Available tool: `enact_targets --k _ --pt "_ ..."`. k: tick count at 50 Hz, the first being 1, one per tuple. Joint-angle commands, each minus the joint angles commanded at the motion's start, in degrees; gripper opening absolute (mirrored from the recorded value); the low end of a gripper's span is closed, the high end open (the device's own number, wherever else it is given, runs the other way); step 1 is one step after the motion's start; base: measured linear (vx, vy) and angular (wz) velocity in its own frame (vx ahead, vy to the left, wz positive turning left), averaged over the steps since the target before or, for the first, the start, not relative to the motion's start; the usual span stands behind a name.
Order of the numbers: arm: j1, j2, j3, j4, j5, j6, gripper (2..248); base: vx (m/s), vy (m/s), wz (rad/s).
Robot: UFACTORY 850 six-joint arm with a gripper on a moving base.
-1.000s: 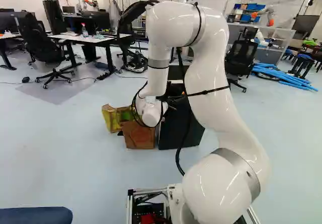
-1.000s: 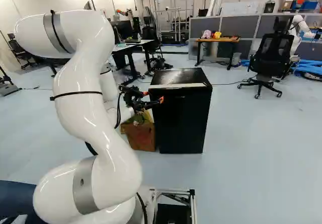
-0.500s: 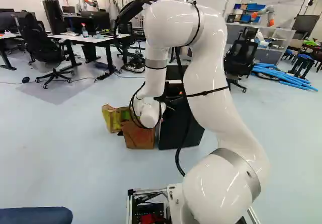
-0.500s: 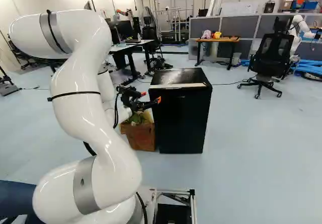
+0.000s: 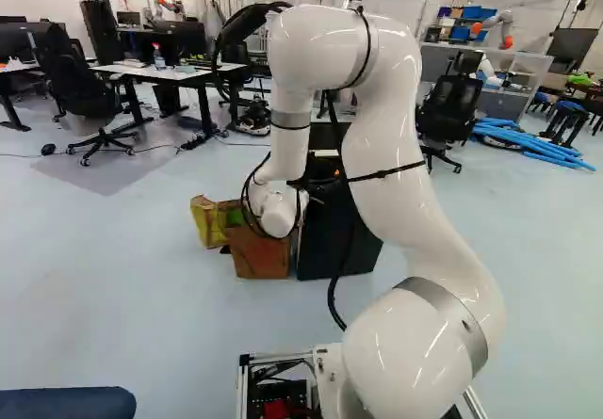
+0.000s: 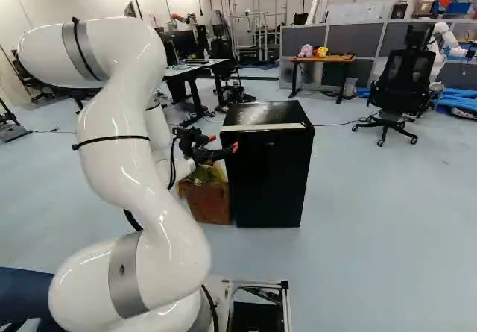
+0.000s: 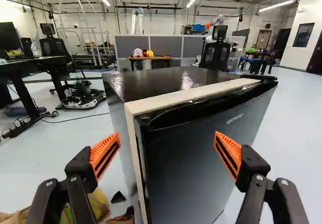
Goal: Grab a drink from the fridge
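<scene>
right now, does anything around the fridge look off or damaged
The fridge stands upright with no visible damage. Beside it, the brown box looks scuffed and marked, as if worn, and a small dark triangular piece lies nearby; I cannot tell what it is.

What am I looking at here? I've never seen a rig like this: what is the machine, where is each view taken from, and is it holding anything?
The machine is one white robot arm on a moving base. It ends in a black two-finger gripper with orange pads. The left and right base views look ahead from behind the arm, one from each side. The wrist view looks along the gripper.

On the pale floor stands a small black fridge, its door apparently closed, with a cardboard box beside it. Farther off, a small desk bears a pink thing and a yellow one.

The gripper holds nothing: its fingers stand apart, with the fridge ahead of them.
</scene>
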Motion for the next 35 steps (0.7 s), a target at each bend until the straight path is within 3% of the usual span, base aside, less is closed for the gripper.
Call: enact_targets --k 35 --pt "-1.0 -0.3 -0.5 0.0 0.0 0.0 247 0.000 0.000 0.000"
